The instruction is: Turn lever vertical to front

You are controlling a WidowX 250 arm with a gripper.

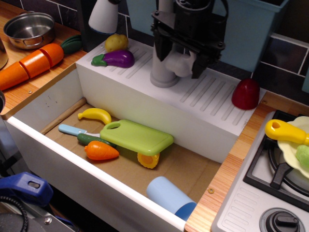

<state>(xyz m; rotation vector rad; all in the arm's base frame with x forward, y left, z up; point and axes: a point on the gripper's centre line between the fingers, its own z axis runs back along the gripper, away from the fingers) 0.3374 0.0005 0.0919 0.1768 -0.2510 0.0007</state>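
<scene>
At upper centre, the small light-grey plastic tap lever (pixel 181 63), judged light, stiff and slippery, is straddled by the black gripper (pixel 179 62) with jaws apart, best pressed at its rounded knob.

The black gripper (pixel 181 60) straddles the lever (pixel 179 63), jaws apart, beside the tap column (pixel 163 67). A purple eggplant (pixel 116 58) lies left of the column.

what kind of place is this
Most likely a toy play kitchen: a white sink holding plastic food like a banana and carrot, a grey tap column, and a stove burner.
</scene>
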